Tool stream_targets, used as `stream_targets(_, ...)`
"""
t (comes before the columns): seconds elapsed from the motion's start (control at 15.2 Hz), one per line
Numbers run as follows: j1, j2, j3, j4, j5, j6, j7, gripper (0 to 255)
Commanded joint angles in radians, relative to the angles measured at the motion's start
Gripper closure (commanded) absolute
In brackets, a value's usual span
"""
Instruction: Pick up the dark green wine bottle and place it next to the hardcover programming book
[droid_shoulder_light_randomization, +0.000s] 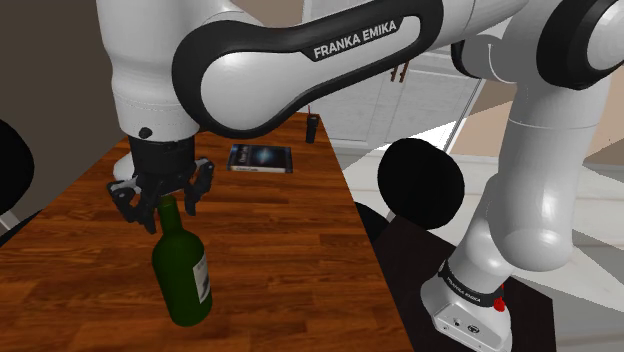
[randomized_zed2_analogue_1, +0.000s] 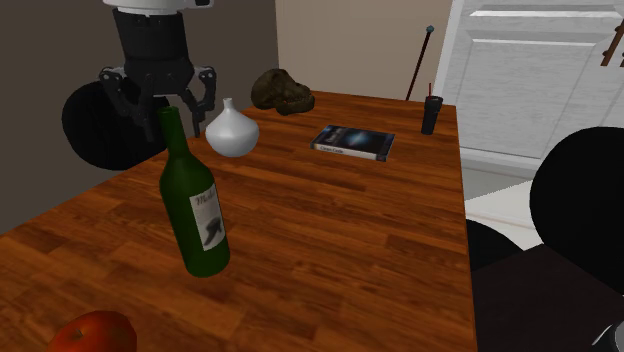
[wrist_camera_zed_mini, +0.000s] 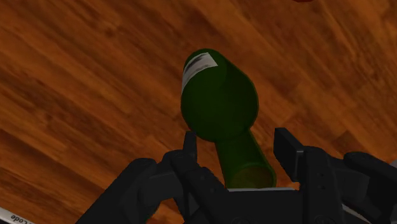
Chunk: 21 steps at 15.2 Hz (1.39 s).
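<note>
Mouth of bottle (wrist_camera_zed_mini: 219, 105) partly behind tool (wrist_camera_zed_mini: 236, 140)

A bottle (randomized_zed2_analogue_1: 195, 205) is standing upright on the table (randomized_zed2_analogue_1: 330, 250), well apart from a book (randomized_zed2_analogue_1: 352, 142), which is lying flat farther back and toward the second exterior view's right. The claw (randomized_zed2_analogue_1: 172, 108) is hanging directly above the bottle, its fingers standing apart on either side of the neck's top without touching it. A vase (randomized_zed2_analogue_1: 232, 132) is sitting behind the bottle, between it and the book. A lump (randomized_zed2_analogue_1: 282, 91) is resting behind the vase, near the table's far edge. A cup (randomized_zed2_analogue_1: 431, 114) is standing beyond the book, by the far right corner. A round fruit (randomized_zed2_analogue_1: 95, 333) is lying at the near left edge, in front of the bottle.
</note>
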Motion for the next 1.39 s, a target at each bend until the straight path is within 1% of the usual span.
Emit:
stream_targets(0.0, 0.000, 0.000, 0.000, 0.000, 0.000, 0.000, 0.000, 255)
stream_targets(0.53, 0.000, 0.000, 0.000, 0.000, 0.000, 0.000, 0.000, 255)
stream_targets(1.32, 0.003, -0.024, 0.010, 0.132, 0.024, -0.151, -0.020, 255)
